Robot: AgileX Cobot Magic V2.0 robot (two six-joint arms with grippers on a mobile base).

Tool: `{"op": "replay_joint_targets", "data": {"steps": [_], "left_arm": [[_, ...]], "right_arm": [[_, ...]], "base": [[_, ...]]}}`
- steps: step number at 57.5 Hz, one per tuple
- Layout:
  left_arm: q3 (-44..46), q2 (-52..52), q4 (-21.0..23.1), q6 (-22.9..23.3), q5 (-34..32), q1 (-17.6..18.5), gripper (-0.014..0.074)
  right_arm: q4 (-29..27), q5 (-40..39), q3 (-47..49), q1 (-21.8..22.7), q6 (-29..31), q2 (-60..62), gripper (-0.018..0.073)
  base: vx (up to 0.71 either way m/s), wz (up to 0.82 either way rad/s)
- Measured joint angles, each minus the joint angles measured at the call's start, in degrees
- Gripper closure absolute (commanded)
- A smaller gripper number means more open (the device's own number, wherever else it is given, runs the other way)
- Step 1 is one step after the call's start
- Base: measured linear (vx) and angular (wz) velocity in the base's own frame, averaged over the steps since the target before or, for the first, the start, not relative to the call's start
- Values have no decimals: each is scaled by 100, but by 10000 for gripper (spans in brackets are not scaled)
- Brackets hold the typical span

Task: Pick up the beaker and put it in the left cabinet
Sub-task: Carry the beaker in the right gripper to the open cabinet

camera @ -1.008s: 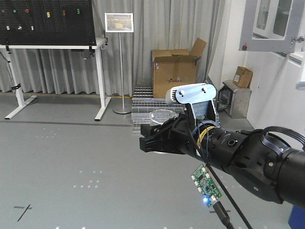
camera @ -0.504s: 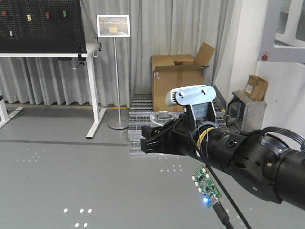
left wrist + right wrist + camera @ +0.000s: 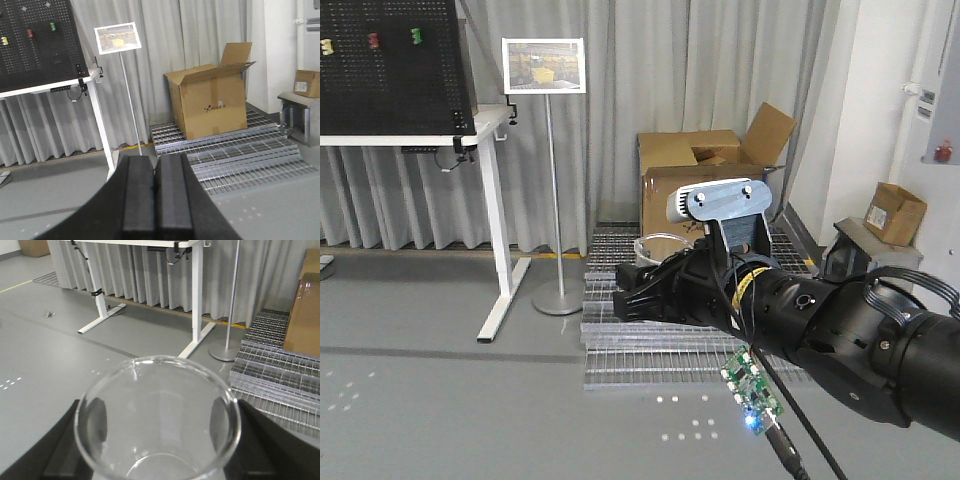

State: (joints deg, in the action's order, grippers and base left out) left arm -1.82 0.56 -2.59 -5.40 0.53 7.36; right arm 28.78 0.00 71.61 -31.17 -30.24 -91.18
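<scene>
The beaker (image 3: 157,410) is in the right tool (image 3: 158,460). The right wrist view looks down into its open mouth, with dark fingers (image 3: 272,440) pressed against the glass on either side, and it looks empty. In the front view the same arm reaches out over the floor (image 3: 440,400) with the beaker's rim showing upright just above the fingers, well clear of any support. A small circuit board (image 3: 748,385) dangles under the arm. The left tool (image 3: 154,200) has its pads pressed together on nothing. I judge the pick to be finished and the carry to be in hand. The left cabinet shows in no view, so the placing has not begun. The next move calls for bringing that cabinet into sight, then holding the glass level while reaching in over a shelf. The beaker should be set down before the fingers part, since smooth glass could slip if the grip eases too soon. No bench lies beneath the beaker, only smooth grey floor. Beyond it lie stepped metal gratings (image 3: 650,350) carrying an open cardboard box (image 3: 210,105). A sign stand (image 3: 544,66) stands beside a white-legged bench (image 3: 485,130) that bears a black pegboard (image 3: 380,60). Pale curtains (image 3: 650,80) close the room off at the back.
</scene>
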Motion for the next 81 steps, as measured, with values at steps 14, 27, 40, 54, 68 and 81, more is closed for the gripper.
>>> {"op": "replay_joint_targets", "data": {"steps": [14, 27, 40, 54, 68, 81], "left_arm": [[0, 0, 0, 0, 0, 0, 595], [0, 0, 0, 0, 0, 0, 595], [0, 0, 0, 0, 0, 0, 595], [0, 0, 0, 0, 0, 0, 595], [0, 0, 0, 0, 0, 0, 595], [0, 0, 0, 0, 0, 0, 595]], "right_arm": [[0, 0, 0, 0, 0, 0, 561], [0, 0, 0, 0, 0, 0, 561], [0, 0, 0, 0, 0, 0, 561], [0, 0, 0, 0, 0, 0, 561], [0, 0, 0, 0, 0, 0, 561], [0, 0, 0, 0, 0, -19, 561]], "base": [[67, -5], [60, -4], [54, -3], [47, -12], [38, -33], [30, -61]]}}
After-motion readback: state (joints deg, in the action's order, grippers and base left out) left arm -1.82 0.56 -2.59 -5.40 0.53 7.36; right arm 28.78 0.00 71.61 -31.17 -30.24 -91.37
